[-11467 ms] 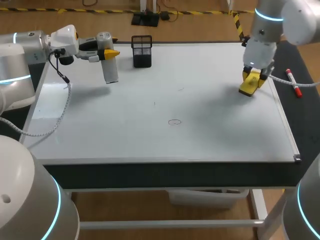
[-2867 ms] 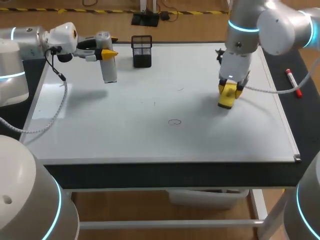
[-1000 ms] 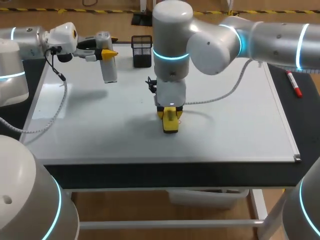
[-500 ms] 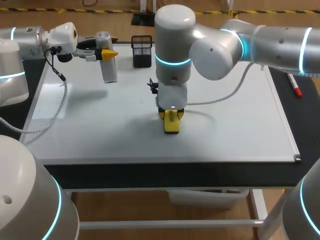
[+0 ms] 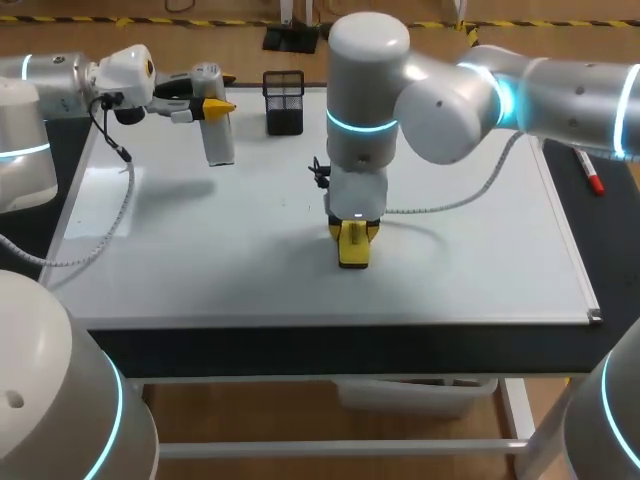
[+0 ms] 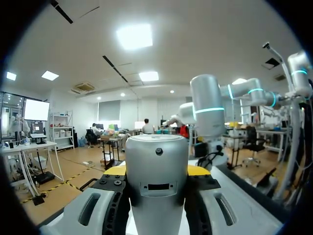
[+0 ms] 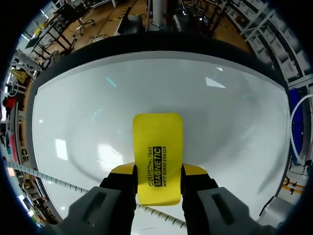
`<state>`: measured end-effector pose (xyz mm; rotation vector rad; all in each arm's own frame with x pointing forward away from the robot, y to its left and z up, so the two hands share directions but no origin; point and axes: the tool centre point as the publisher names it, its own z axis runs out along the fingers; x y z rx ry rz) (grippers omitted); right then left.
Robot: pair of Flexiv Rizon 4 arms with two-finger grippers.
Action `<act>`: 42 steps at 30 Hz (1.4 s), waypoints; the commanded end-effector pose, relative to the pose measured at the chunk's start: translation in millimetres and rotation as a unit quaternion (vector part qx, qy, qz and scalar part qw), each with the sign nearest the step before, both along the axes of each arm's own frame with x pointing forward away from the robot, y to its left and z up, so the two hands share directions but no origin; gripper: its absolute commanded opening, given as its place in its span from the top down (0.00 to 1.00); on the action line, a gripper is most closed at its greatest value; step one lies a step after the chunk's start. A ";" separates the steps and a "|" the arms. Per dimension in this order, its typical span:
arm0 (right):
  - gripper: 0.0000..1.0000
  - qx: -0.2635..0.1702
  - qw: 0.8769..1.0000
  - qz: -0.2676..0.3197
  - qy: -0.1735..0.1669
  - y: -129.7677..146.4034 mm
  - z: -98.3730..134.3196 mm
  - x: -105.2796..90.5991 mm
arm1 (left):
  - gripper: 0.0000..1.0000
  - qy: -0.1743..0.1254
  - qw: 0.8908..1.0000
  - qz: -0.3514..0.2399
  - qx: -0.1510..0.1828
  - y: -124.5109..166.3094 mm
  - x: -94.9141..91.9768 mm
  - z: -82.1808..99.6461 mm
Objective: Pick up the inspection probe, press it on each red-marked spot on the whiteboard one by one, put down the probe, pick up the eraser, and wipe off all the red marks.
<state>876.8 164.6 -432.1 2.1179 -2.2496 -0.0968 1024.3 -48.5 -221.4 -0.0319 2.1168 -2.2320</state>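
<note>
- The wiping step is judged to be in hand: the eraser (image 7: 157, 156) is pinched between the two fingers of the right gripper (image 5: 353, 240), one finger on each long side.
- The eraser is held pointing down, and its face appears to be laid on the whiteboard (image 5: 470, 260) directly under the gripper, toward the near edge.
- No red marks can be made out on the bare board around the eraser; whatever lies under it is hidden.
- A sideways stroke with pressure kept on the board is called for next, then a lift so that the covered patch can be checked.
- The probe (image 6: 156, 188) has not been put down: it is clasped by the left gripper (image 5: 212, 106), with a yellow tip on either side of its grey body, and held above the board's far corner, well apart from the eraser.
- A black mesh holder (image 5: 284, 101) stands just beside the probe, beyond the right gripper; it is judged to be clear of short strokes.
- A red marker (image 5: 587, 166) lies off the board, well to the right gripper's outer side.
- The right arm's cable is draped over the board behind the gripper and might drag through a wide sweep.
</note>
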 end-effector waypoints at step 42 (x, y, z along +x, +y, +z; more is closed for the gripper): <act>1.00 0.002 0.999 0.036 -0.005 28.1 17.5 12.3 | 1.00 0.000 1.000 0.001 0.001 0.3 -1.1 2.0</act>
